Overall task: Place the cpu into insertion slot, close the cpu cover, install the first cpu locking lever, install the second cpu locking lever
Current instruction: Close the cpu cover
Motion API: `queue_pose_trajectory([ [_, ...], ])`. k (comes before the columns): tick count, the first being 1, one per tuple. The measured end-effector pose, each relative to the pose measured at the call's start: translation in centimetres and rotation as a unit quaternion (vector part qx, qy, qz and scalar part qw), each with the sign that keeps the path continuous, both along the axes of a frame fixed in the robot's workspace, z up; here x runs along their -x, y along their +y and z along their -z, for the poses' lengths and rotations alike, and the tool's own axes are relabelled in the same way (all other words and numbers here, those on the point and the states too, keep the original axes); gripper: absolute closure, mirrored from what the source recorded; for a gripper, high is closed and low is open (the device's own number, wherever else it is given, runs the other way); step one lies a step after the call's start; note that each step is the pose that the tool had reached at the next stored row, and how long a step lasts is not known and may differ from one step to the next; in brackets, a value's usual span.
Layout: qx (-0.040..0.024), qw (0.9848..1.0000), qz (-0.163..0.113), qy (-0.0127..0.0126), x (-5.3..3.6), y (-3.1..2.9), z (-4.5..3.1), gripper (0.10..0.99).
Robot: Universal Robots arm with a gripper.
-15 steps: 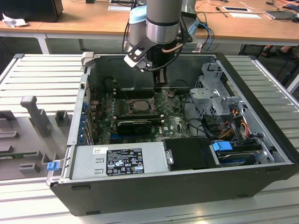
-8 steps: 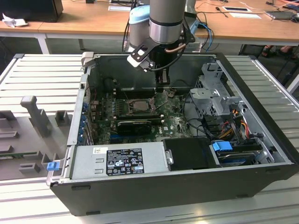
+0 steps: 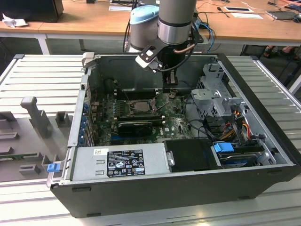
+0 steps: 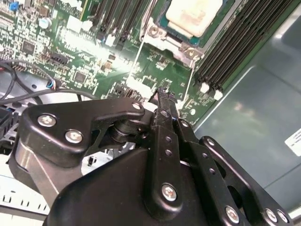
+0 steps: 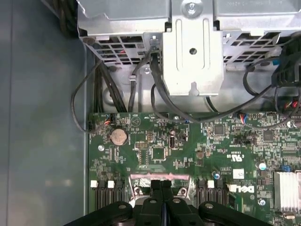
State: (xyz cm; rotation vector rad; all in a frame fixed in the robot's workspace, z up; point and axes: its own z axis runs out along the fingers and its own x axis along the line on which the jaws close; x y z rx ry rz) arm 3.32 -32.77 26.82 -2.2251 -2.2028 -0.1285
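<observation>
As gripper (image 4: 164,94) hangs, cpu (image 4: 194,16) (beige, square) rests

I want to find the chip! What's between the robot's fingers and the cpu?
In the second wrist view, the cpu cover and green circuit board seen through its window lie between the fingers and the cpu.

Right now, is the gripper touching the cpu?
Apart. In the second wrist view the gripper ends short of the cpu, with a stretch of green circuit board plainly showing between them.
</observation>
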Motion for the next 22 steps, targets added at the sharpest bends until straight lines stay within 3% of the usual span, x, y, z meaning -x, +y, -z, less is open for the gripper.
queue_pose_trajectory([
  [3, 0.0, 1.0, 0.0, 0.0003, -0.6, 0.0, 0.0, 0.98],
  [6, 0.0, 1.0, 0.0, 0.0027, -2.08, 0.0, 0.02, 0.98],
  [10, 0.0001, 1.0, 0.0, 0.0028, -2.33, 0.0, 0.11, 0.98],
  [17, 0.0007, 1.0, -0.001, 0.005, -2.79, 0.0, 1.54, 0.98],
  [18, 0.0008, 1.0, -0.001, 0.0057, -2.81, 0.0, 1.7, 0.98],
  [21, 0.0009, 0.9999, -0.001, 0.0111, -2.81, 0.0, 1.79, 0.98],
  [22, 0.0008, 0.9999, -0.001, 0.0142, -2.81, -0.01, 1.8, 0.98],
])
